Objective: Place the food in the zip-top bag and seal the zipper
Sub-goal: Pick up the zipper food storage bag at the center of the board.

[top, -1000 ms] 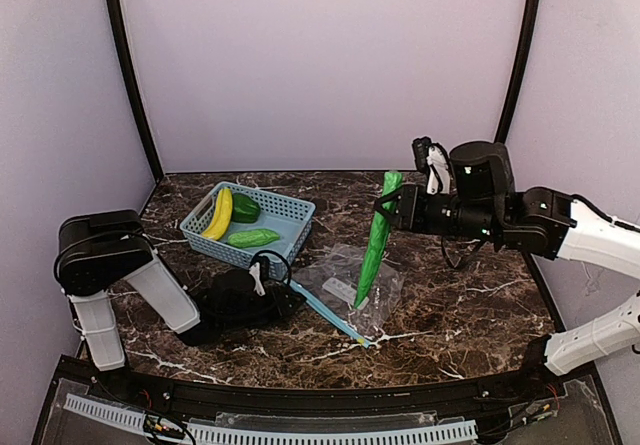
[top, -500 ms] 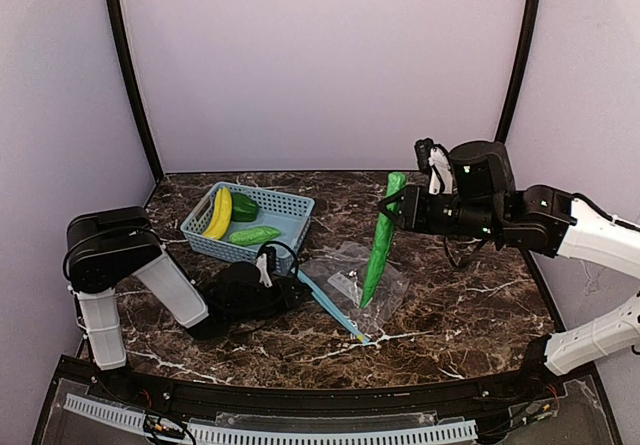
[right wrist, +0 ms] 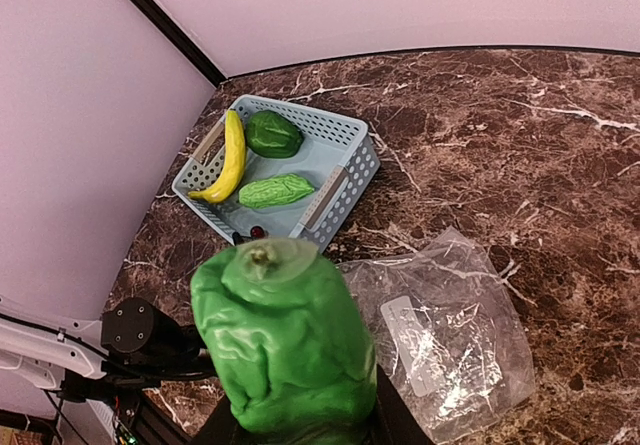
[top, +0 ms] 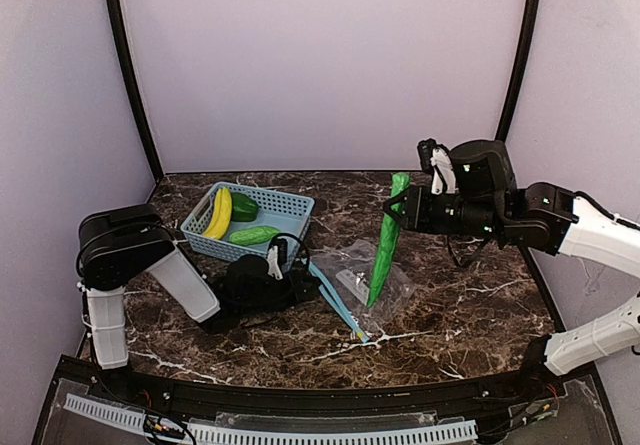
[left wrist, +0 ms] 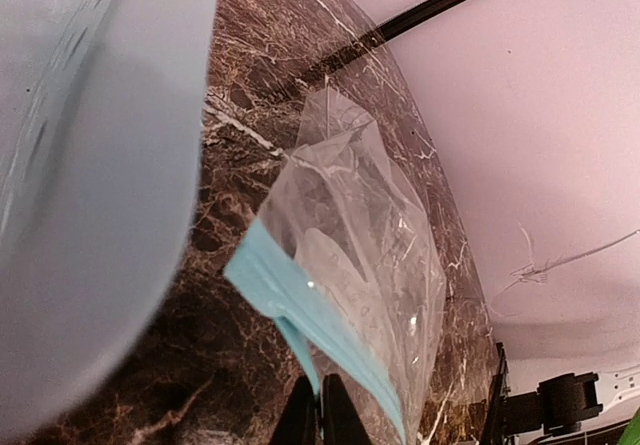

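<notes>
The clear zip-top bag (top: pixel 368 283) lies on the marble, and its light-blue zipper (top: pixel 335 305) faces my left arm. In the left wrist view the zipper (left wrist: pixel 300 305) has two lips. One lip runs down between the tips of my left gripper (left wrist: pixel 320 420), which is shut on it. My right gripper (top: pixel 402 211) is shut on the top of a long green cucumber-like piece (top: pixel 385 240). That piece hangs upright with its lower tip over the bag (right wrist: pixel 450 335). A banana (top: pixel 219 213), a dark green pepper (top: pixel 244 207) and a shorter green piece (top: pixel 253 235) lie in the basket.
The light-blue slotted basket (top: pixel 295 208) stands at the back left, close behind my left gripper (top: pixel 308 287). Black frame posts rise at both back corners, and a black rail edges the near side of the table.
My left gripper has moved right to the bag's mouth and shut on a zipper lip. The bag's near edge has shifted slightly. The right arm and the green piece have drifted slightly right.
</notes>
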Action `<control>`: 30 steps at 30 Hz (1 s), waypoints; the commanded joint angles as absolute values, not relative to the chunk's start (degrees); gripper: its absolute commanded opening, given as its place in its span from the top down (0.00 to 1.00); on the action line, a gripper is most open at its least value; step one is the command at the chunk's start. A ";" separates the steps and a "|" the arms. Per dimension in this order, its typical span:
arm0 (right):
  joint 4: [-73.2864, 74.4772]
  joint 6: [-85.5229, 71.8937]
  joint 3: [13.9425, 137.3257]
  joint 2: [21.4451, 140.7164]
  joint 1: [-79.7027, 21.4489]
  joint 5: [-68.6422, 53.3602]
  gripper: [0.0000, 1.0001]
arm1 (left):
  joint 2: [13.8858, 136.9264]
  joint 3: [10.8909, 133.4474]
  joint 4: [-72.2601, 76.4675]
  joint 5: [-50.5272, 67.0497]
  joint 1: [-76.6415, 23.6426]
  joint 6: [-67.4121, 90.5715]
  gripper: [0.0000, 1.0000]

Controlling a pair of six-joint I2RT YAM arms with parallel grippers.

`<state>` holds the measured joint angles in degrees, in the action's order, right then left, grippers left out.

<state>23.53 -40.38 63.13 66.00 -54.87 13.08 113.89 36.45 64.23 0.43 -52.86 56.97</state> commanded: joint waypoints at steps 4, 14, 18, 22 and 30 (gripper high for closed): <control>24.45 -39.30 64.83 64.17 -54.23 14.99 0.77 | 114.04 38.05 69.85 2.74 -52.22 55.12 0.99; 18.33 -29.51 65.03 60.58 -55.60 11.84 0.78 | 101.63 43.09 43.67 4.83 -52.57 53.23 0.99; 16.66 -25.00 67.53 62.12 -59.46 15.21 0.78 | 97.07 47.42 33.34 5.24 -52.86 51.23 0.99; 15.63 -21.27 71.31 65.27 -63.70 20.07 0.78 | 95.31 52.18 24.66 6.13 -54.27 50.25 0.99; 12.39 -16.58 74.81 68.04 -68.56 24.87 0.79 | 90.35 59.16 9.75 1.28 -57.05 45.28 0.99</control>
